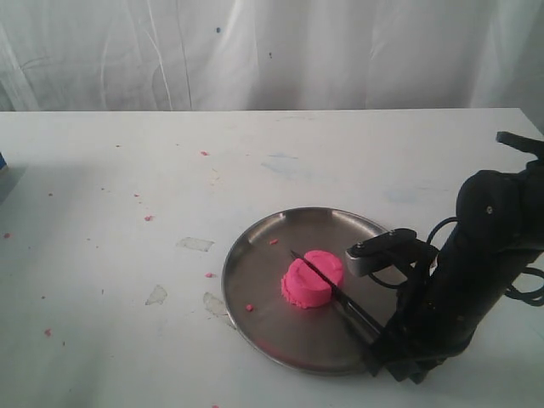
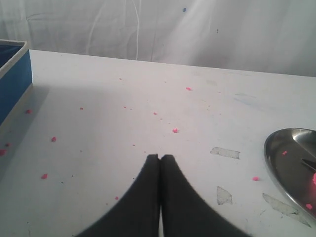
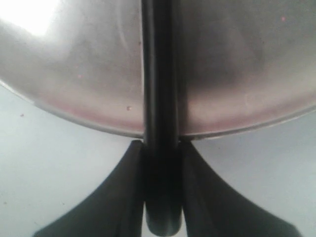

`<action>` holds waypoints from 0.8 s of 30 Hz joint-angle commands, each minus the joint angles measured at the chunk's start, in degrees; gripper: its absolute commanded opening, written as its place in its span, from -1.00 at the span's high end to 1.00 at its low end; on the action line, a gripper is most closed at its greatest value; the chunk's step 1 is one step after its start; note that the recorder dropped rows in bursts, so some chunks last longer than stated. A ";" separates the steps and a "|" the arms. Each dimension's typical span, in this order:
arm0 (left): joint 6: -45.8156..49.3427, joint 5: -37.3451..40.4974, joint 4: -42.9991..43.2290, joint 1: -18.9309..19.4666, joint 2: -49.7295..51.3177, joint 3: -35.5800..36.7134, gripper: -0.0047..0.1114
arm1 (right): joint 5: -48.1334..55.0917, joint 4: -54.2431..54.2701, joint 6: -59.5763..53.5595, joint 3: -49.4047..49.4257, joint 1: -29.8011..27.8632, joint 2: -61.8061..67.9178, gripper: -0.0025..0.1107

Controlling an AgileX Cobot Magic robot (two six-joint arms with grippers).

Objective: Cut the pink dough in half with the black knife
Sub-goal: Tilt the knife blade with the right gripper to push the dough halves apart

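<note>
The pink dough [image 1: 312,278] sits as a round puck in the middle of the steel plate [image 1: 255,255]. The black knife [image 1: 327,284] lies pressed across the puck's top, its tip pointing to the far left. Its handle [image 3: 160,98] runs out over the plate's near right rim into my right gripper [image 3: 160,145], which is shut on it. In the right wrist view the dough is hidden. My left gripper [image 2: 160,157] is shut and empty, hovering over bare table left of the plate [image 2: 291,163].
Pink crumbs [image 1: 149,218] and clear tape scraps [image 1: 195,244] dot the white table left of the plate. A blue box [image 2: 12,84] stands at the far left edge. A white curtain hangs behind the table.
</note>
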 commanded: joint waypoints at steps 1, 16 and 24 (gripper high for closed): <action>-0.47 0.20 -1.29 -0.34 -0.25 0.20 0.92 | -1.67 -3.52 3.94 0.02 -0.12 0.11 0.96; -0.47 0.20 -1.29 -0.34 -0.25 0.20 0.92 | -2.84 -6.08 7.78 0.02 -0.12 0.11 0.96; -0.47 0.20 -1.29 -0.34 -0.25 0.20 0.92 | -2.21 -5.29 7.89 -0.09 -0.12 0.11 0.96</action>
